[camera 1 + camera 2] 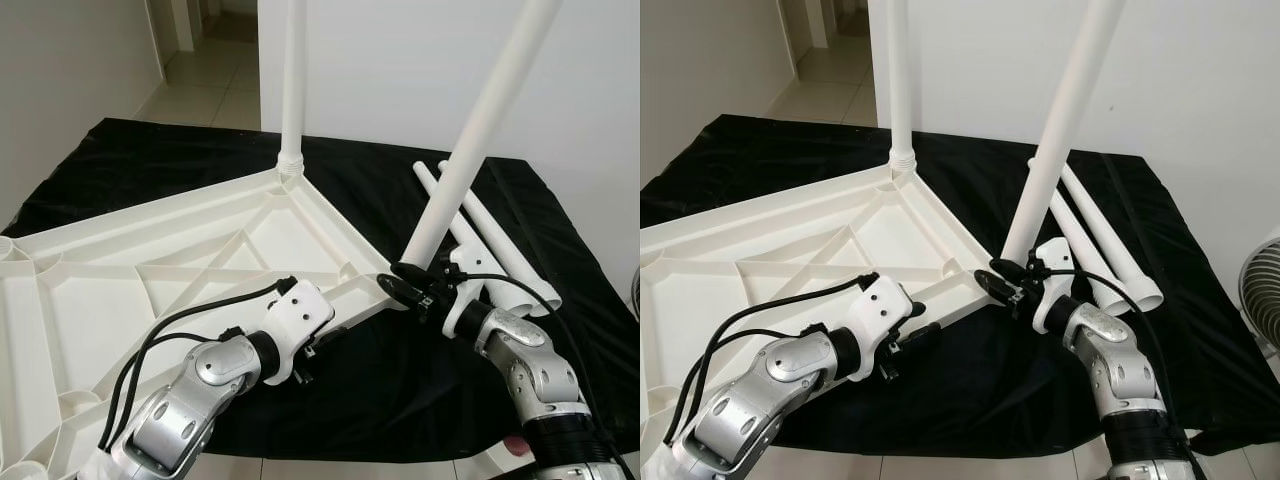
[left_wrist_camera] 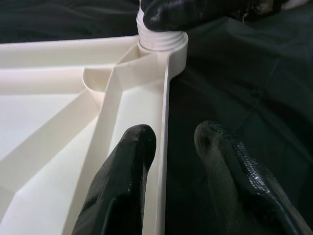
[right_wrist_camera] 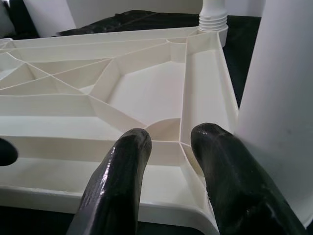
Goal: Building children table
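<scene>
Leg [image 1: 480,150] stands upright at the tabletop's [image 1: 150,290] near corner, so we needn't straighten it before twisting. Right gripper [image 1: 415,285] fingers sit narrowly parted beside its base, and the left gripper [image 2: 171,142] straddles the rim with fingers open.

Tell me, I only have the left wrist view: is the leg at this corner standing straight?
Observer: Yes, the near-corner leg stands straight.
Operator: Is the right gripper clamped around it?
Observer: No. The right gripper has its jaws apart, and the leg is beside one finger, not between them.
Operator: Any legs left to fit?
Observer: Two spare legs lie on the black cloth, on the robot's right.
</scene>
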